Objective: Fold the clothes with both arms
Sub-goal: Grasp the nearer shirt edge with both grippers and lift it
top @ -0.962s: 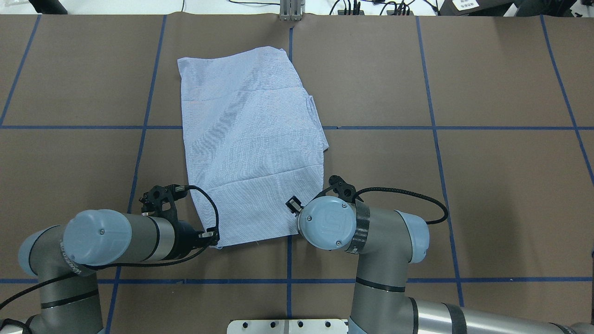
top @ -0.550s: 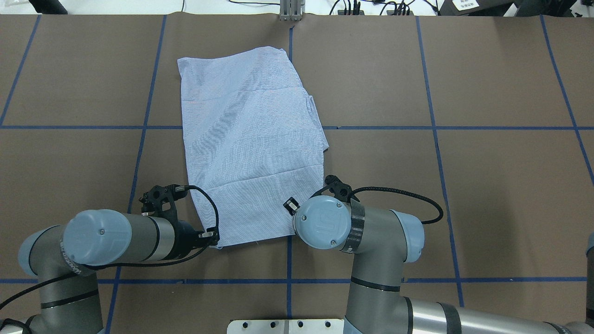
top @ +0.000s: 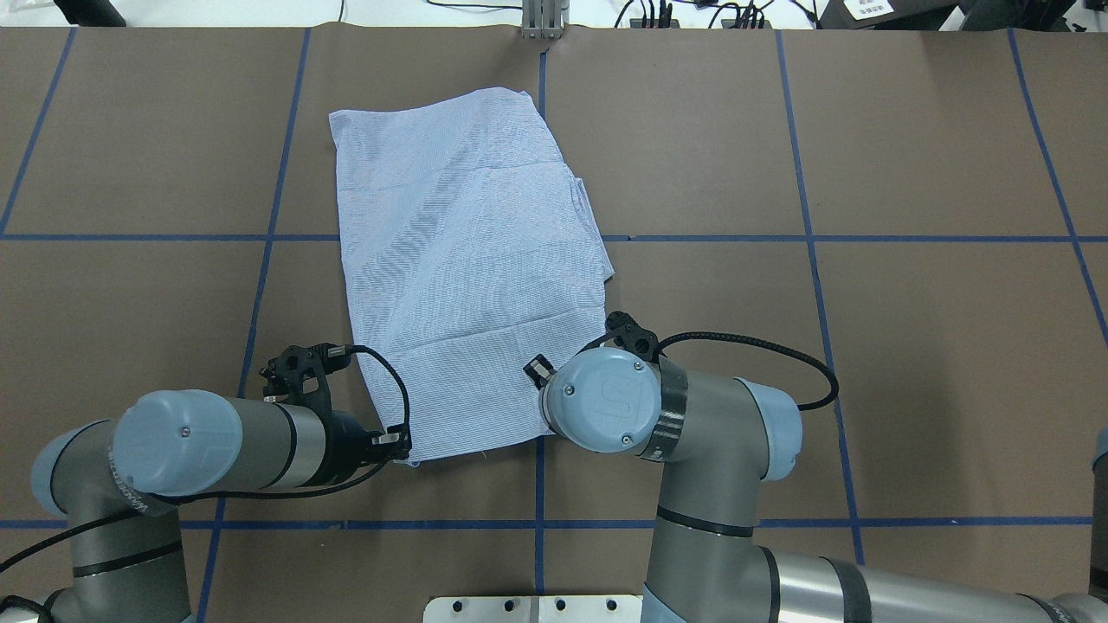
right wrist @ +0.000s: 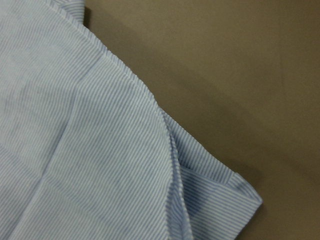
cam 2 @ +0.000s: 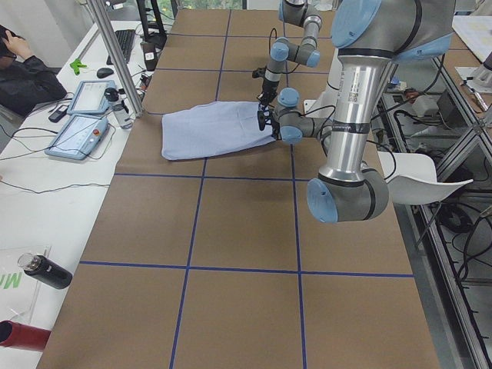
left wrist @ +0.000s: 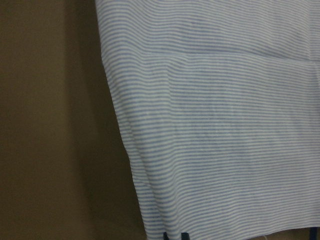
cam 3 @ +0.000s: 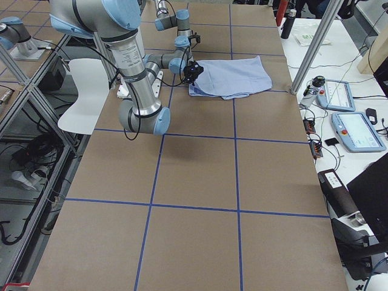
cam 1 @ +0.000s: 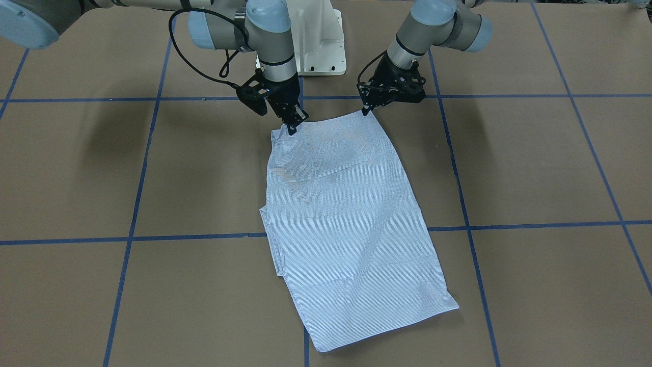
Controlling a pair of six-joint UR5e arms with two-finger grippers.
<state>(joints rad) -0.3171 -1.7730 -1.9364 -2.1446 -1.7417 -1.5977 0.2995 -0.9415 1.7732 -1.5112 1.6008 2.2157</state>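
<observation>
Starting with the shirt (top: pixel 467 260): spread flat on the brown worktop (top: pixel 909 346), folded into one long strip, no sleeves or collar showing. Sits in the middle, a bit to the robot's left, with one short end close to the robot and the other near the far edge.

Reaching down to the close end, one at each corner: the left arm (top: pixel 216 441) at the left corner, the right arm (top: pixel 718 407) at the right corner. Probably set this way for lifting both corners together and laying the close end over the far end, keeping the fold straight. Left jaws right at the hem corner; right jaws right at the other corner. Pinched or let go? Left pair pinched; cannot tell for the right pair.

From above, hard to see the right jaws, hidden under the round blue cap (top: pixel 606 402) of the arm. From across the worktop, easy to see both pairs of jaws down at the two corners. From the right wrist, stacked layers of cloth at that corner, so more than one layer to catch. From the left wrist, just one smooth edge and bare worktop beside it.
</observation>
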